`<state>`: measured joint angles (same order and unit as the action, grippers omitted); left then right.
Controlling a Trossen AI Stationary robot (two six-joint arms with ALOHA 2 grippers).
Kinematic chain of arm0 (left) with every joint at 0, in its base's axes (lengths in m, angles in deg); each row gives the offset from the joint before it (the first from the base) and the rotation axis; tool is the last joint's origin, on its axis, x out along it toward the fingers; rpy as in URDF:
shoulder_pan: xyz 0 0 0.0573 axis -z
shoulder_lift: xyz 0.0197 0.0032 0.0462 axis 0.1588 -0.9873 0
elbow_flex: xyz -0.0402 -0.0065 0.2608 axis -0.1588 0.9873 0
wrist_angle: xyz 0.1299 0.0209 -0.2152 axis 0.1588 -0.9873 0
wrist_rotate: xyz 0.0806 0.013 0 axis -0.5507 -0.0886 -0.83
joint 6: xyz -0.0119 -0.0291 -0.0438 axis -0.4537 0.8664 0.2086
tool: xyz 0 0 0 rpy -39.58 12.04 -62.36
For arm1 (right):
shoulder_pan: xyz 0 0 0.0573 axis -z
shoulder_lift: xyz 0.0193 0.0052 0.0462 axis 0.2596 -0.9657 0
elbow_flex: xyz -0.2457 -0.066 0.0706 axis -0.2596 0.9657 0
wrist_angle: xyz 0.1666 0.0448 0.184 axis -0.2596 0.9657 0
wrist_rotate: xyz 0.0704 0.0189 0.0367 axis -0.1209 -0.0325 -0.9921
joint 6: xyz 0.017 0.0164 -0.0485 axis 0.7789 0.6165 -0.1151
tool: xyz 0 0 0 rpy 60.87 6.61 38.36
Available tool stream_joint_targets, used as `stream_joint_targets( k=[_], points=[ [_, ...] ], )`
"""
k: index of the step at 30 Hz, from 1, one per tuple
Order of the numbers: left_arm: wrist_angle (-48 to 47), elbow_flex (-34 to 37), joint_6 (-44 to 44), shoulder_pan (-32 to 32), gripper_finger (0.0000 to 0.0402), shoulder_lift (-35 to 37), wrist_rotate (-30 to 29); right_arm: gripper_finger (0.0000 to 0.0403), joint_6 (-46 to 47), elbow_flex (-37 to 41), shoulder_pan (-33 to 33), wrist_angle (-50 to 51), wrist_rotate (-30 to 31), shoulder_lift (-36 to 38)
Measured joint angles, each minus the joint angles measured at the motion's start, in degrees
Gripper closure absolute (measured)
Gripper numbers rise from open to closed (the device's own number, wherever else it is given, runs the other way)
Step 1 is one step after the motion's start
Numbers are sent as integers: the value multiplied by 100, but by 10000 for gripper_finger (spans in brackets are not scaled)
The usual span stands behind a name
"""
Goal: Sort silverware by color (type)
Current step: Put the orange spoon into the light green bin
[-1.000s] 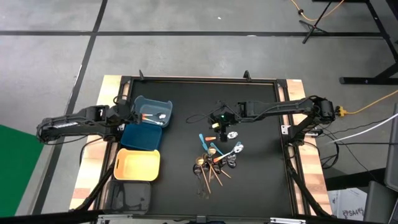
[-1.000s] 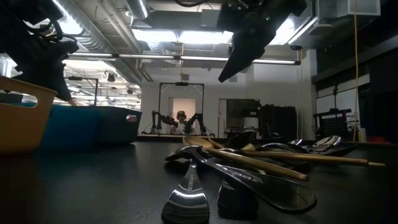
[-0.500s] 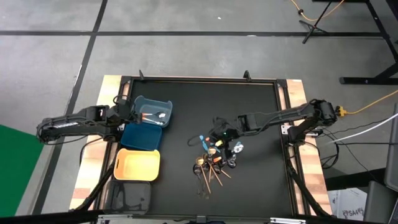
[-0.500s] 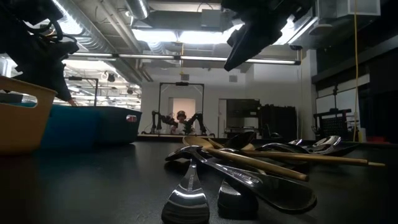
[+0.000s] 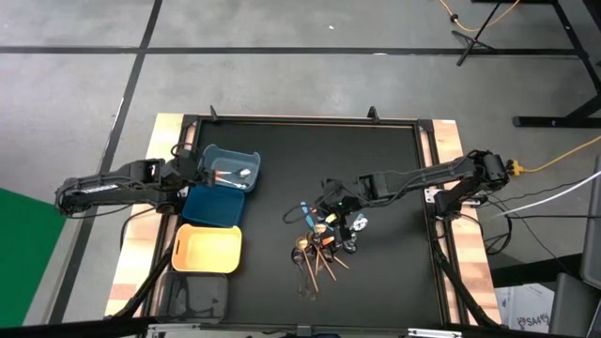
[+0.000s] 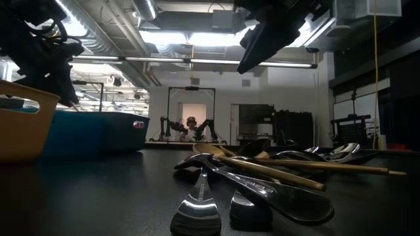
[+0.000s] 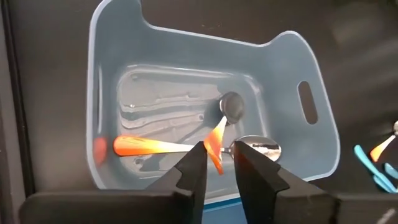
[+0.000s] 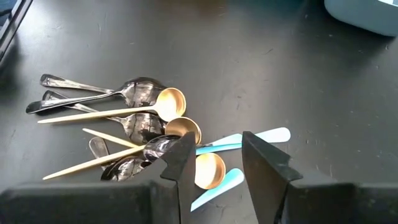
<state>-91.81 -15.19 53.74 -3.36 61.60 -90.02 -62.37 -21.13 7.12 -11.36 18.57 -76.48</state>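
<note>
We see four bins in a column along the left edge of the black table (image 5: 376,282); the light blue bin (image 5: 246,160) sits nearest the far edge, then a dark blue bin (image 5: 214,207), a yellow bin (image 5: 208,249), and a grey bin (image 5: 199,299) at the near left corner.

In the left wrist view the light blue bin (image 7: 311,149) holds two orange-handled spoons (image 7: 149,147); one lies flat on the bin floor with its long axis running along the bin's length, handle tip toward one end wall and silver bowl toward the end with the slot handle; the second crosses it at an angle, its bowl resting farther in and its orange handle slanting toward the camera. We cannot make out anything inside the dark blue, yellow or grey bins.

The left gripper (image 7: 219,163) hangs just above that bin, its fingers a narrow gap apart; the slanted handle shows in the gap, and we cannot tell whether they pinch it.

The rest of the silverware (image 5: 324,239) lies heaped on the table right of centre, nearer the near edge; in the right wrist view gold spoons (image 8: 171,102) and dark silvery spoons (image 8: 140,90) fan out with their handles all pointing roughly one way, away from the light blue pieces (image 8: 249,138), the upper of which runs roughly parallel to them and the lower at a slant.

The right gripper (image 8: 214,163) hovers over this heap with fingers spread wide, holding nothing.
</note>
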Motion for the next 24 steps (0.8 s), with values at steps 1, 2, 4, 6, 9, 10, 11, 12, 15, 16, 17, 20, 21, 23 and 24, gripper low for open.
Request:
stream_joint_targets(
  k=[1, 2, 4, 6, 9, 10, 11, 12, 15, 16, 17, 20, 21, 23, 24],
  points=[
    [53, 0, 0, 0, 326, 0, 0, 284, 1, 0, 0, 0, 0, 0],
    [104, 0, -5, 0, 326, 0, 0, 284, 0, 0, 0, 0, 0, 0],
    [181, 0, -50, -2, 327, 0, -2, 284, 0, 0, 2, -2, 0, 0],
    [260, 0, -46, 0, 327, 0, -8, 284, 0, 0, 2, -2, 0, -1],
    [309, 0, 75, 0, 328, 0, -22, 284, -2, 0, 2, -4, 0, 0],
    [301, 0, 198, 0, 328, 0, -22, 284, -2, 0, 2, -4, 0, -2],
    [283, 0, 314, -2, 328, 0, -19, 284, -13, 0, 2, -4, 0, -2],
    [269, 0, 405, 0, 328, 0, -15, 284, -27, 0, 2, -4, 0, -2],
    [157, 0, 634, -2, 328, 0, -15, 284, -37, 0, 2, -4, 0, -2],
    [125, 0, 681, -2, 328, 0, -13, 284, -37, 0, 2, -4, 0, -2],
    [133, 0, 701, -2, 328, 0, -14, 284, -37, 0, 2, -4, 0, -2],
    [131, -35, 747, -2, 328, -2, -160, 284, -39, 0, 2, -5, 0, -2],
    [131, -76, 746, -2, 328, -2, -258, 284, -39, 0, 2, -4, 1, -2],
    [135, -177, 745, -2, 328, -2, -472, 284, -42, 0, 2, -4, 2, -2],
    [133, -229, 728, -2, 328, -2, -579, 284, -42, 0, 2, -6, 2, -2]
  ],
)
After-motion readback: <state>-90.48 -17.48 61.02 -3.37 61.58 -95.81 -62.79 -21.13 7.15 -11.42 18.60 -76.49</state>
